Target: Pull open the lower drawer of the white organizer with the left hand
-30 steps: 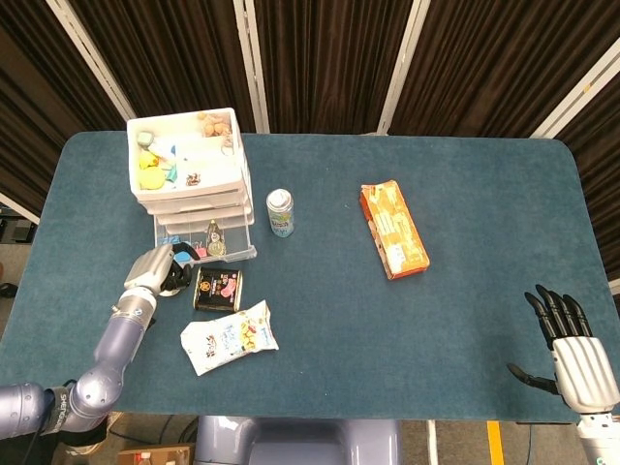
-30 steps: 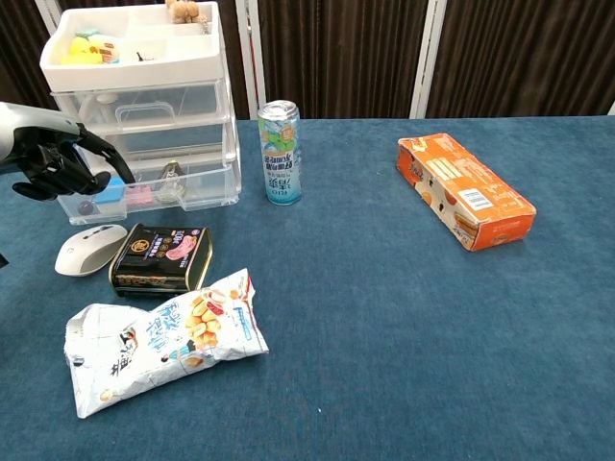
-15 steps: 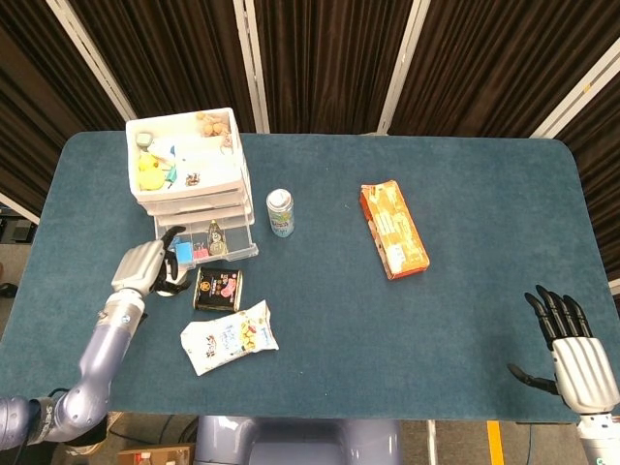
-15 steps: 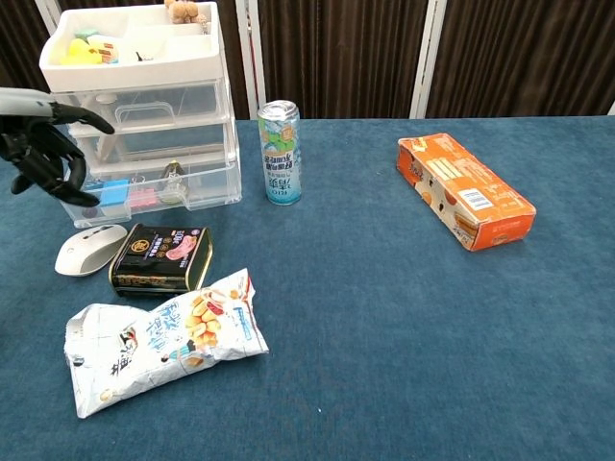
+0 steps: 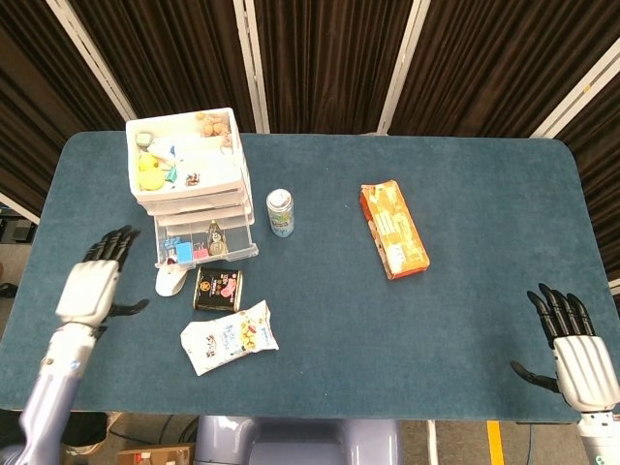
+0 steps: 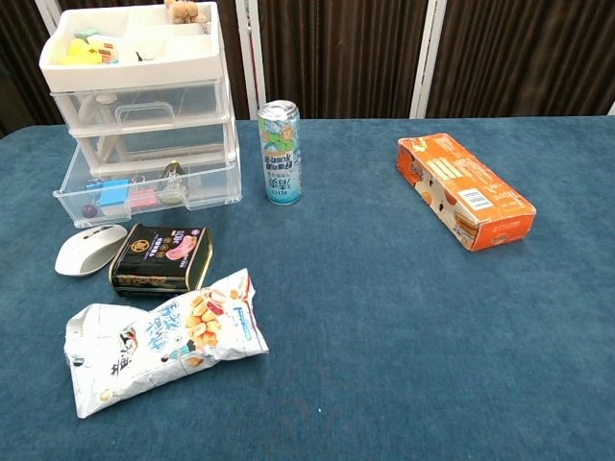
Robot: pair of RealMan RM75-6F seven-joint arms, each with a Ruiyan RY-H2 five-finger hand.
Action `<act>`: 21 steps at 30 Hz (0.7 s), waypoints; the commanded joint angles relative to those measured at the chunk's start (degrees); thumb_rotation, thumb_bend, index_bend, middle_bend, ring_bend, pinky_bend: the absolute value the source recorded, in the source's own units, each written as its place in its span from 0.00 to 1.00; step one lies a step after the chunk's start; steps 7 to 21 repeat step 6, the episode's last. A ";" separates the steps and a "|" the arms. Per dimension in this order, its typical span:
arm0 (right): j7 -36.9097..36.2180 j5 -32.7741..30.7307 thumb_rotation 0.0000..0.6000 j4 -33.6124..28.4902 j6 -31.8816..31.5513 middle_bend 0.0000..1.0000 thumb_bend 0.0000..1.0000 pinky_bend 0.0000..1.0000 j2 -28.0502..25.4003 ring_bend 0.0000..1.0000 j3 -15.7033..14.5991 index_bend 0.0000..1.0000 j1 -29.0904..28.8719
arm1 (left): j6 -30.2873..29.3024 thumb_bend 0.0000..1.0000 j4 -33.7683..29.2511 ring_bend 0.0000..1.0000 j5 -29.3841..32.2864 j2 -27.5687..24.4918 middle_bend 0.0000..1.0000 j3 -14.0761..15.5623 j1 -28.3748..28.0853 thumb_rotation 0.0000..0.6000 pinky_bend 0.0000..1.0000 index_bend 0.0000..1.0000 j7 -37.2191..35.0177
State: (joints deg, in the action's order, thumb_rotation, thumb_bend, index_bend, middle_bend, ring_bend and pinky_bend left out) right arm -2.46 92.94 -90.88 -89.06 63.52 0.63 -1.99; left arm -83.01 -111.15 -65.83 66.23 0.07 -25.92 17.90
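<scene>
The white organizer [image 5: 186, 165] [image 6: 144, 86] stands at the table's far left, its top tray full of small items. Its clear lower drawer [image 5: 205, 244] [image 6: 146, 190] sticks out toward me, showing blue and pink clips and a small bottle. My left hand [image 5: 90, 286] is open with fingers spread, well to the left of the drawer and apart from it; only the head view shows it. My right hand [image 5: 573, 351] is open near the table's front right corner.
A white mouse [image 5: 170, 281] [image 6: 89, 249], a dark tin [image 5: 218, 289] [image 6: 160, 257] and a snack bag [image 5: 229, 336] [image 6: 159, 338] lie just in front of the drawer. A drink can [image 5: 280, 212] [image 6: 280, 152] stands right of the organizer. An orange box [image 5: 393, 229] [image 6: 466, 189] lies mid-table.
My left hand let go of the lower drawer's front, opened, and drew back to the left, leaving the chest view. The drawer stays pulled out. My right hand has not moved.
</scene>
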 commanded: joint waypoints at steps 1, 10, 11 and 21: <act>0.47 -0.20 1.00 0.15 -0.31 0.00 0.09 0.00 0.14 0.00 0.12 0.00 0.20 | -9.90 0.10 9.19 0.00 -11.71 -1.27 0.00 7.39 9.62 1.00 0.06 0.00 -4.18; 1.02 -0.64 1.00 0.24 -0.87 0.00 0.09 0.00 0.30 0.00 0.42 0.00 0.51 | -11.92 0.09 13.19 0.00 -13.63 -2.17 0.00 8.75 13.67 1.00 0.05 0.00 -7.17; 1.02 -0.64 1.00 0.24 -0.87 0.00 0.09 0.00 0.30 0.00 0.42 0.00 0.51 | -11.92 0.09 13.19 0.00 -13.63 -2.17 0.00 8.75 13.67 1.00 0.05 0.00 -7.17; 1.02 -0.64 1.00 0.24 -0.87 0.00 0.09 0.00 0.30 0.00 0.42 0.00 0.51 | -11.92 0.09 13.19 0.00 -13.63 -2.17 0.00 8.75 13.67 1.00 0.05 0.00 -7.17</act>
